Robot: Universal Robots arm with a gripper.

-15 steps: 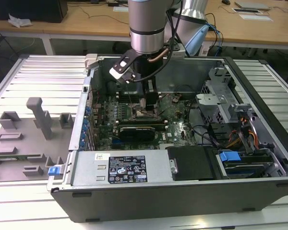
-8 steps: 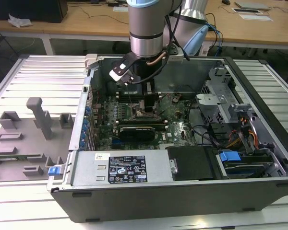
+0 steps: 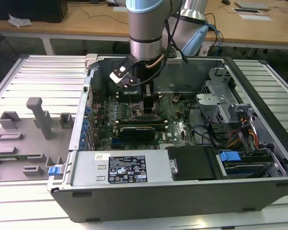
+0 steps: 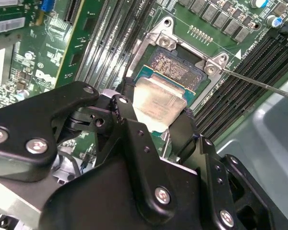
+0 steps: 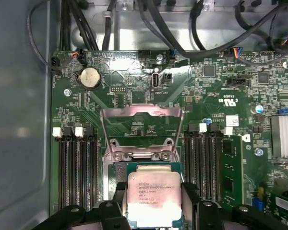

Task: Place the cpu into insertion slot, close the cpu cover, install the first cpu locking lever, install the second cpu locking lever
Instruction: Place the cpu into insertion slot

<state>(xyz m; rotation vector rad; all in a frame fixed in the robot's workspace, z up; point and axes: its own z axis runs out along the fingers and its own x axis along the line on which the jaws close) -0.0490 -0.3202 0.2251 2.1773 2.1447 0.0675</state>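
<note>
My gripper (image 4: pixel 156 109) is shut on the cpu (image 4: pixel 153 98), one black finger on each of two opposite sides. The cpu (image 5: pixel 151 199) is a flat square chip with a pale silver top and a green rim. It hangs low over the near half of the insertion slot (image 4: pixel 176 64), whose shiny contact field shows beyond the chip's far edge. The cpu cover (image 5: pixel 141 115), a silvery frame plate, stands swung open behind the slot. A thin locking lever (image 4: pixel 259 84) sticks out beside the socket. In the exterior view the gripper (image 3: pixel 148 106) reaches down into the open computer case.
Long black memory slots (image 5: pixel 77 167) flank the socket on both sides. A long black card (image 3: pixel 139 130) lies just in front of the gripper. Case walls, a power supply (image 3: pixel 120 167) and drive bays (image 3: pixel 230 120) hem in the board. A grey fixture tray (image 3: pixel 33 129) lies at the exterior view's left.
</note>
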